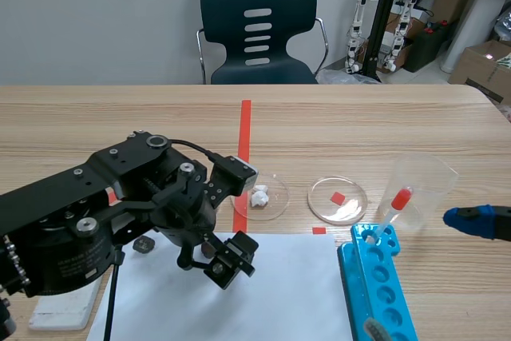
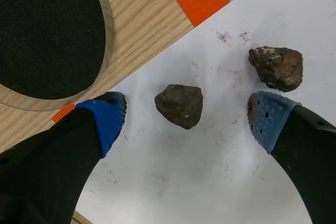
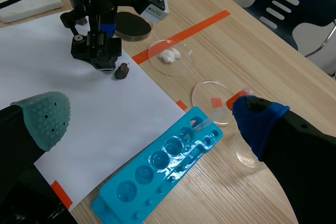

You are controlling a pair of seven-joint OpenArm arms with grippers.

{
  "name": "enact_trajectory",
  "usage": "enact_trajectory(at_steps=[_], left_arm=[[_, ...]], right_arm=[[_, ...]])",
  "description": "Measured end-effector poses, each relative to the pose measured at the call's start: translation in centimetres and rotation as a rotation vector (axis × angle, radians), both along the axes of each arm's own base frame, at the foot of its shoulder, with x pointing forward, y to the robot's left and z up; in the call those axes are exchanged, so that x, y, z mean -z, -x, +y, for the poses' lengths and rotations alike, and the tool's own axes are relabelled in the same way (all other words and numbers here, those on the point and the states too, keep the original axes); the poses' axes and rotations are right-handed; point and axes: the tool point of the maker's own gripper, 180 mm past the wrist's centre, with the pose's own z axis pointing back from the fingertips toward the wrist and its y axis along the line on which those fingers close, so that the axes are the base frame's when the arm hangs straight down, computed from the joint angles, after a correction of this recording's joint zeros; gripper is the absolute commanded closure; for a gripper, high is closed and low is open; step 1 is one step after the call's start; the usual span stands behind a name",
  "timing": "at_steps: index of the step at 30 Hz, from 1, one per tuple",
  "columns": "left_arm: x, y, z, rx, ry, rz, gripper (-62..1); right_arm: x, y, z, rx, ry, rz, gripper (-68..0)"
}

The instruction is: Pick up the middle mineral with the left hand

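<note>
Two rough lumps of mineral show under the left wrist camera, both lying on the white sheet of paper [image 2: 210, 182]. One, the rounded reddish-brown mineral [image 2: 179, 106], sits between the fingers of the left gripper [image 2: 188, 121], which stands wide open around it without touching it. By its place, that is the middle one. The other, a knobbly dark brown rock [image 2: 276, 66], lies just beside one blue dotted pad [image 2: 270, 119], slightly ahead of it. A third small dark lump [image 1: 144, 243] shows in the scene view on the far side of the arm, though it is too small there to be sure it is a mineral.

The close neighbour is the main worry. If the gripper drifts that way as it goes down, that pad could land on the knobbly rock or shove it across the paper.

The target also sits nearer the other pad, the one on the side of the round clear dish with a black disc [image 2: 47, 30]. That finger would reach it first and might push or roll it before the second pad arrives. A lump this uneven could pivot and squirt out of a shallow pinch.

The right gripper [image 3: 152, 121] hangs open and holds nothing, near the bright blue plastic tube rack [image 3: 157, 177], well apart from all this.
</note>
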Motion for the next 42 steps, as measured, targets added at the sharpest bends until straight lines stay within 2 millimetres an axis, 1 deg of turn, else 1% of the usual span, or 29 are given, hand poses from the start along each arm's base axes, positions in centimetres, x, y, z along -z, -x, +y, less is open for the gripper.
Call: enact_trajectory(at_steps=[5,7,19,21,27,30,42], left_arm=[[0.01,-0.02,-0.27,0.001,0.007,-0.002,-32.7],[0.03,-0.03,-0.22,0.000,0.006,-0.002,-28.6],[0.03,-0.02,-0.22,0.000,0.006,-0.002,-14.2],[0.03,-0.02,-0.22,0.000,0.006,-0.002,-12.7],[0.03,-0.02,-0.21,0.000,0.006,-0.001,-12.6],[0.03,-0.02,-0.21,0.000,0.006,-0.001,-11.0],[-0.08,-0.06,-0.23,-0.004,0.012,-0.004,-11.0]], right_arm=[[0.00,0.00,0.00,0.000,0.000,0.000,-65.5],[0.00,0.00,0.00,0.000,0.000,0.000,-65.5],[0.00,0.00,0.00,0.000,0.000,0.000,-65.5],[0.00,0.00,0.00,0.000,0.000,0.000,-65.5],[0.00,0.00,0.00,0.000,0.000,0.000,-65.5],[0.00,0.00,0.00,0.000,0.000,0.000,-65.5],[0.00,0.00,0.00,0.000,0.000,0.000,-65.5]])
